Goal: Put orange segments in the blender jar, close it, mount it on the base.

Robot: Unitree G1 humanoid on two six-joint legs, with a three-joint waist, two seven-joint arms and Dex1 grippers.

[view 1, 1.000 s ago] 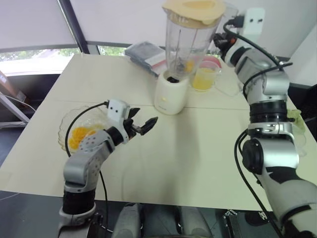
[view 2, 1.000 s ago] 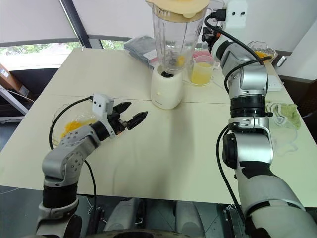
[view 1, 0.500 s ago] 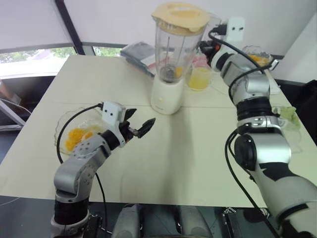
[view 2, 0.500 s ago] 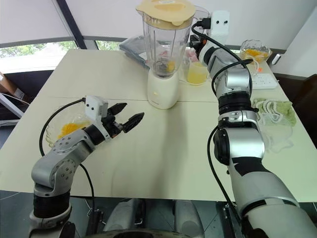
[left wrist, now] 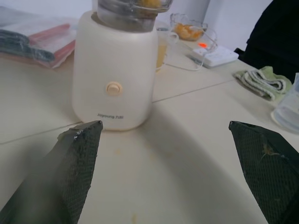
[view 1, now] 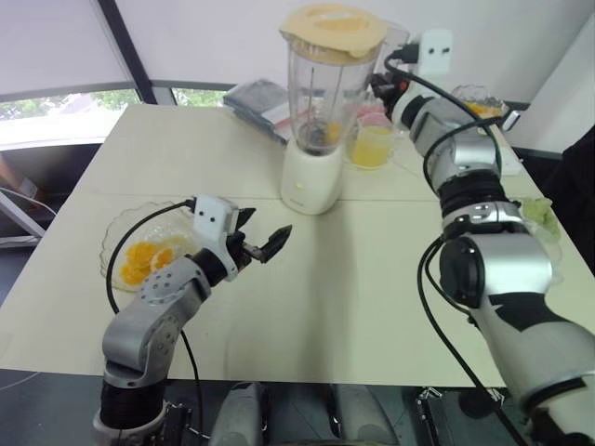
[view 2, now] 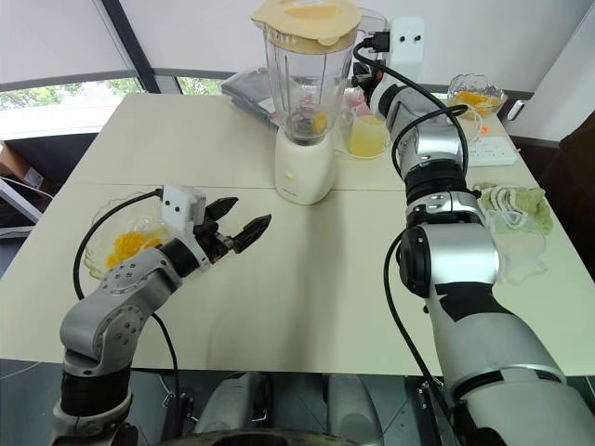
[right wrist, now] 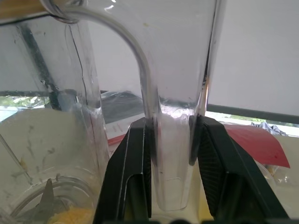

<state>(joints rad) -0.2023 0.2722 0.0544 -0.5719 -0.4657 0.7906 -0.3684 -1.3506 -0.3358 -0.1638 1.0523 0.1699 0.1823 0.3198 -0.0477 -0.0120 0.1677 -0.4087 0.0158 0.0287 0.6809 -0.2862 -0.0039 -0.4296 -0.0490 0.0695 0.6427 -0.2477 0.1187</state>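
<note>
Head views: the blender jar (view 1: 323,88), lid (view 1: 333,20) on, sits on the base (view 1: 310,180) at the far side of the bench (view 1: 372,288), orange segments (view 1: 328,137) inside, so the task looks nearly complete (more segments remain in a glass bowl (view 1: 139,246)). Left wrist view: the left gripper (left wrist: 168,154) has its fingers released, empty. Right wrist view: the right gripper (right wrist: 171,140) clasps the jar's handle (right wrist: 173,154); letting go remains.

head pair looks down; wrists face blender jar (view 1: 327,98).
</note>
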